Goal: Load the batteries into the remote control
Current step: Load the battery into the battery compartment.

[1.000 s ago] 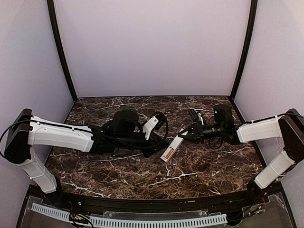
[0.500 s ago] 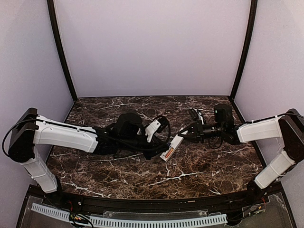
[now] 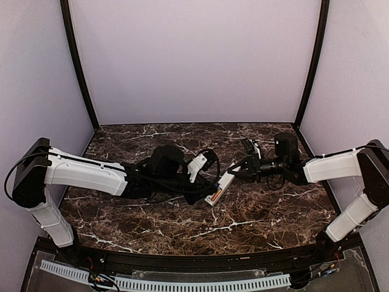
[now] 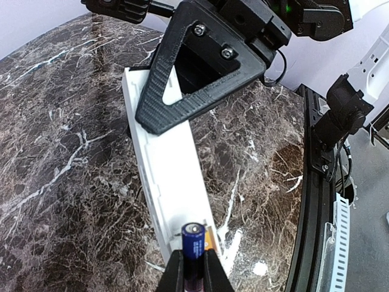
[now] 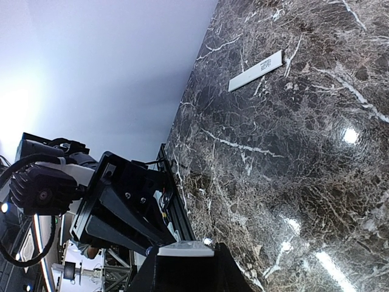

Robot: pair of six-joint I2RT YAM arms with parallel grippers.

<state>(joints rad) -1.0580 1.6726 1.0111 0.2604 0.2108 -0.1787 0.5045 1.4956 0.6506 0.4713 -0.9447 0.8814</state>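
Left gripper (image 4: 193, 272) clamped a battery (image 4: 193, 238), held at the near end of the remote control (image 4: 170, 170) | right gripper (image 3: 234, 171) clamped its far end | remote control held slantwise above mid-bench (image 3: 152, 216).

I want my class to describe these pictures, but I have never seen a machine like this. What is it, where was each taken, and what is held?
Two robot arms are bolted at the near edge of a marble table. The wide picture looks down from above; the other two come from cameras on each wrist. The left end effector pinches a small battery at one end of the white remote control. The right end effector grips the remote's other end. A thin white cover strip lies loose on the table.
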